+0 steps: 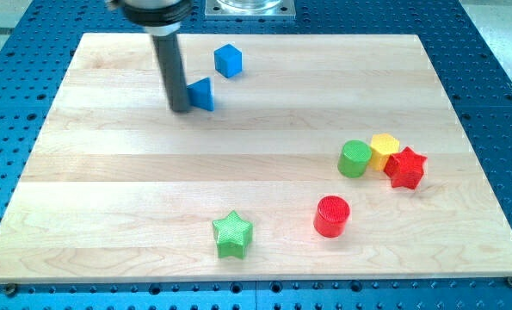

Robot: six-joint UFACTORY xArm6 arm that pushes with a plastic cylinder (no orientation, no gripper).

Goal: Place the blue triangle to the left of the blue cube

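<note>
- The blue triangle sat on the wooden board near the view's top, left of centre; its left edge was partly hidden behind the dark rod, so its full outline could not be made out.
- My tip rested against the triangle's left side, at or very close to contact; the exact meeting point was hard to read.
- The rod rose from there toward the view's top, where its dark round mount was cut off by the frame edge.
- There were no jaws to report: the arm ended in this plain rod, with nothing that opens or clamps.
- The blue cube stood just above and to the right of the triangle, near it but apart.
- Well apart, at the view's right, a green cylinder, a yellow block and a red star huddled together, each seeming to touch its neighbour; the yellow block's shape was partly masked by the other two.
- A red cylinder stood alone below that cluster.
- A green star lay near the view's bottom, around centre.
- The board lay on a blue perforated table, and a metal plate at the view's top was cropped.
</note>
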